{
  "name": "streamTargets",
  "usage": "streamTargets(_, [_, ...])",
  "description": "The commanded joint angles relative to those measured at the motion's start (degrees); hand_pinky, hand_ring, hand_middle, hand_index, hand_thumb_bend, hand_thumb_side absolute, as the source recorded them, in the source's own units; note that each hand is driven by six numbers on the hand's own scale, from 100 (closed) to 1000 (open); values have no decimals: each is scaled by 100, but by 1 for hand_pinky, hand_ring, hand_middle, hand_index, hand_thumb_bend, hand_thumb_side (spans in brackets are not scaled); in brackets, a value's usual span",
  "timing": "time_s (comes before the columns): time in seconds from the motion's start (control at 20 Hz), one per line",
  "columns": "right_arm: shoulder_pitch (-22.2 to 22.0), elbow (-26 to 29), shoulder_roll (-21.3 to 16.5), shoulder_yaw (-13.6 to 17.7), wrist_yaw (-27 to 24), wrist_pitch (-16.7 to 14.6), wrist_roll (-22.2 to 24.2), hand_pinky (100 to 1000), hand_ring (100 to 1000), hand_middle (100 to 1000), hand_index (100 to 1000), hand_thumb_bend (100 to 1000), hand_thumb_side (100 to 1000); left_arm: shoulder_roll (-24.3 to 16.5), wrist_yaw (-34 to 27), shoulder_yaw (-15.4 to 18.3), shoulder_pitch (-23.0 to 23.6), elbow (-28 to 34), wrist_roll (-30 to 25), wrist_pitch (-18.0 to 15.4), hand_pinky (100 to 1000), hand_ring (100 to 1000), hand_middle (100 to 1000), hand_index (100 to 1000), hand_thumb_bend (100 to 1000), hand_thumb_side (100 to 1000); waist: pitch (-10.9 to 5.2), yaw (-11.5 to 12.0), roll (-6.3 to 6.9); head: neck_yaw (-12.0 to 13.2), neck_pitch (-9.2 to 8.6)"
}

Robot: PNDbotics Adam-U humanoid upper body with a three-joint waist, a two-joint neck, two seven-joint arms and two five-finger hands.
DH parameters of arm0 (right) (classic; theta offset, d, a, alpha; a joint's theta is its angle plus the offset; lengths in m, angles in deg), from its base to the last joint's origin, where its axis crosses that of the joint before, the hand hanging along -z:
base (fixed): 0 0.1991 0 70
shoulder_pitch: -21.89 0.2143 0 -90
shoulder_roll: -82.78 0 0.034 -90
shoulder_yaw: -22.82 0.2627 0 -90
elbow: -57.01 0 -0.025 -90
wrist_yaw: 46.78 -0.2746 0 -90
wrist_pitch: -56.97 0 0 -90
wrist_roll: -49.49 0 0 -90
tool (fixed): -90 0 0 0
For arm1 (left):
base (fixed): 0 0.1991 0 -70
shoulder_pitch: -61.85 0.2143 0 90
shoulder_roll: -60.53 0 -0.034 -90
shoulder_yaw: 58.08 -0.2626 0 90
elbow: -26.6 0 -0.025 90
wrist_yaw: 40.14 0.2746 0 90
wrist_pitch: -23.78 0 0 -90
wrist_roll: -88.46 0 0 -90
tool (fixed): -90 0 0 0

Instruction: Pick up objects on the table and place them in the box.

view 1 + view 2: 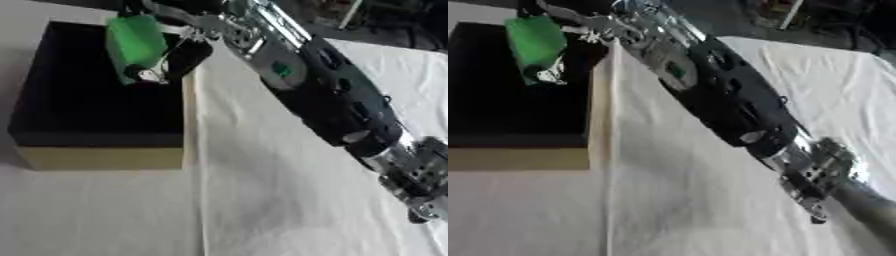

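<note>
White tablecloth (262, 200), one, wrinkled, covers the table nearest the camera; no loose objects show on its visible part.

Right arm (341, 105), one, black with silver joints, reaches from the lower right diagonally up to the box.

Right hand (179, 57), one, over the box's right side; dark fingers curl round a green object and hold it above the interior. How much of the hand wraps it is partly hidden by the object itself.

Green object (136, 42), one, soft-looking; carried, not yet released, hanging over the box's dark inside.

Box (101, 157), one, tan walls, black interior; nothing else visible inside.

Left hand: not in view.

Progress, as judged: the pick is done, the carry has reached the box; release remains. Whether further objects wait outside these views cannot be told.
</note>
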Motion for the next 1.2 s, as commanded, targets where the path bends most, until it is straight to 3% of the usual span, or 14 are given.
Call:
streamTargets(0.05, [94, -2, -69, 22, 232, -58, 10, 827, 807, 790, 863, 260, 649, -62, -24, 1, -41, 83, -12, 4, 640, 695, 733, 782, 481, 1000, -102, 0, 51, -29, -32])
streamTargets(0.3, [106, 25, -106, 124, 496, -71, 59, 871, 875, 853, 922, 340, 724, -73, -33, 6, -6, 83, -6, 33, 640, 695, 732, 782, 480, 1000, -104, -33, 51, 1, -21])
streamTargets(0.6, [107, 169, -143, 175, 419, -100, 106, 868, 867, 846, 916, 346, 710, -73, -37, 9, -2, 83, -7, 42, 640, 695, 732, 782, 479, 1000, -120, -73, 74, 11, -2])
streamTargets(0.8, [97, 188, -146, 175, 416, -116, 186, 874, 871, 832, 920, 405, 765, -58, -47, 2, -24, 83, -13, 47, 640, 695, 732, 782, 478, 1000, -126, -91, 86, -11, 3])
streamTargets(1.2, [-25, 376, -245, 331, 96, 14, 45, 857, 839, 806, 910, 285, 752, -66, -41, 15, 3, 83, -2, 66, 640, 694, 731, 782, 476, 1000, -125, -240, 121, 148, 44])
